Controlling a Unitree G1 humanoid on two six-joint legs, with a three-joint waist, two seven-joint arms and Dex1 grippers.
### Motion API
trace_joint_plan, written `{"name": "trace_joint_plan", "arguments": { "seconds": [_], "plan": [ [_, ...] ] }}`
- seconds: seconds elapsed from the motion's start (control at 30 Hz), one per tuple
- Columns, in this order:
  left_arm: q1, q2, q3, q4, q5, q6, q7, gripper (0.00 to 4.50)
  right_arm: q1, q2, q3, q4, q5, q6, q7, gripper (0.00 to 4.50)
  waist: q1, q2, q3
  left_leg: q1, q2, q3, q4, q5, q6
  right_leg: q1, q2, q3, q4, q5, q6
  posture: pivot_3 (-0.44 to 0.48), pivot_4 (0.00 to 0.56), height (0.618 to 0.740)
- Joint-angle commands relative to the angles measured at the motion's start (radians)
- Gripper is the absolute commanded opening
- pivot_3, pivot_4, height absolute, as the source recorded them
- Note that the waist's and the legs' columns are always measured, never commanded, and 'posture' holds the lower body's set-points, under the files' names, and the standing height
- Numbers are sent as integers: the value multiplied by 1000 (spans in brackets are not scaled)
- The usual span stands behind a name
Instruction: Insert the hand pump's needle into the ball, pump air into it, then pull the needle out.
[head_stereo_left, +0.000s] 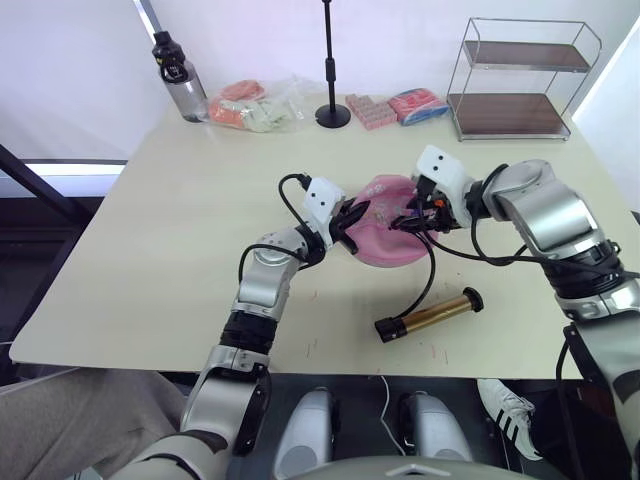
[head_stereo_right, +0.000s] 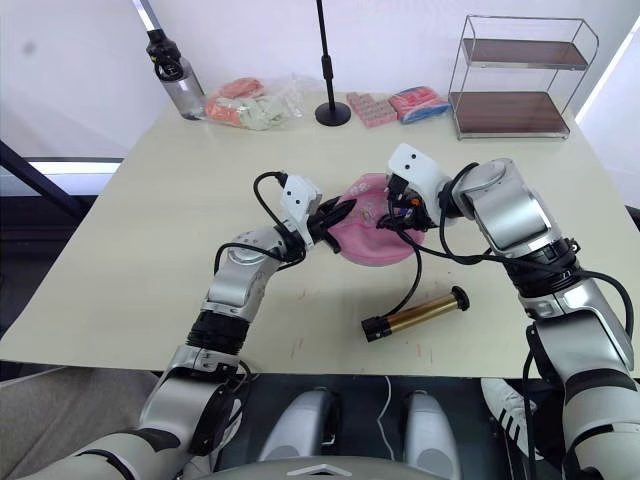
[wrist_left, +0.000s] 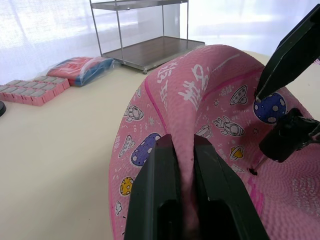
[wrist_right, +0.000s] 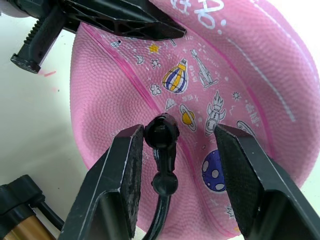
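The pink ball (head_stereo_left: 385, 240), soft and sunken, lies mid-table. My left gripper (head_stereo_left: 351, 221) is shut on a raised fold of its rubber at its left rim; the left wrist view shows the fold squeezed between the fingers (wrist_left: 162, 185). My right gripper (wrist_right: 180, 132) hovers open over the ball's right side. The hose's black end fitting (wrist_right: 162, 137) stands on the ball between its fingers, close to one pad. The needle is hidden under that fitting. The hand pump (head_stereo_left: 430, 314) lies on the table in front of the ball, its hose (head_stereo_left: 428, 280) looping up to the fitting.
Along the far edge stand a water bottle (head_stereo_left: 180, 85), a plastic bag of items (head_stereo_left: 255, 105), a black stand (head_stereo_left: 332, 115), a pink box (head_stereo_left: 370, 110), a red-blue packet (head_stereo_left: 418, 104) and a wire shelf (head_stereo_left: 520, 80). The table's front edge (head_stereo_left: 330, 362) runs just below the pump.
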Motion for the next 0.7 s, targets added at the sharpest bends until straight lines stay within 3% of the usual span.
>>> {"name": "trace_joint_plan", "arguments": {
  "seconds": [0.03,0.7],
  "plan": [
    [16,-10,-41,26,11,19,-16,0,-17,-5,14,-8,6,21,-5,2314,0,0,0,0,0,0,0,0,0,0,0,0,0,0,0,0,150,740],
    [26,-13,-47,24,14,16,-15,0,-50,23,39,28,29,37,-15,2314,0,0,0,0,0,0,0,0,0,0,0,0,0,0,0,0,150,740]
  ]
}}
